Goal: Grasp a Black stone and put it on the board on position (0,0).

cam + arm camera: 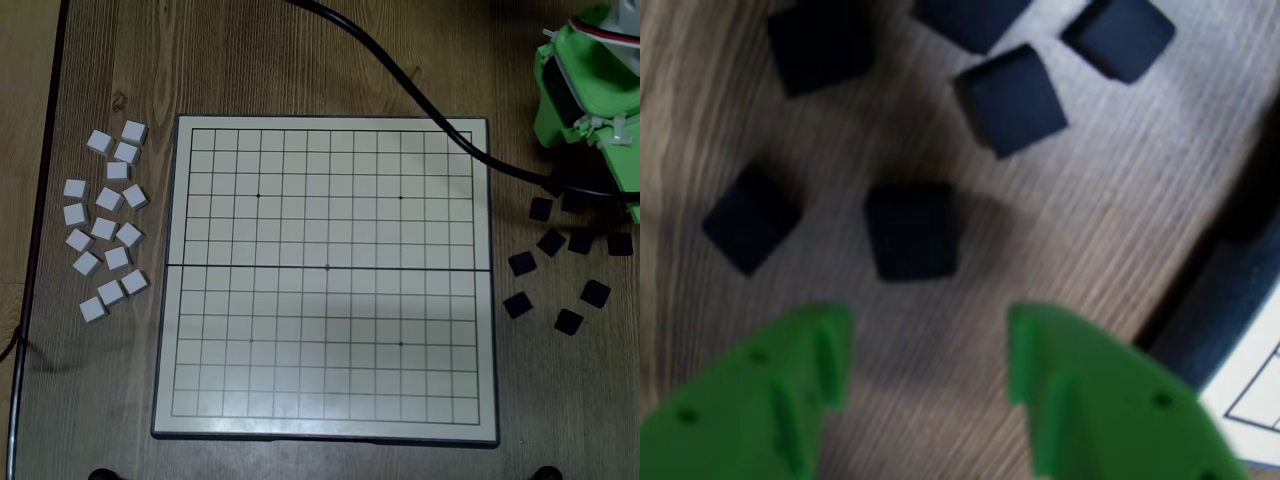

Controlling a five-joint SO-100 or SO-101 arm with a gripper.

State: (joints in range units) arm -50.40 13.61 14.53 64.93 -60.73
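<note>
Our gripper (930,385) is spread wide and holds nothing. We are lining up to grab. Just past it, at twelve o'clock, sits a black stone (911,230) on the table. Next we drop and pinch. The board (325,275) lies at nine o'clock, overhead.

Bright green plastic fingers (760,400) (small round holes)

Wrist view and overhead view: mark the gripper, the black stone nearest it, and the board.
gripper (930,355): wrist view, the gap midway between its green fingertips, which stand apart.
black stone (912,230): wrist view, middle of its top face, just ahead of the gripper.
board (330,125): overhead view, its upper dark frame edge.
</note>
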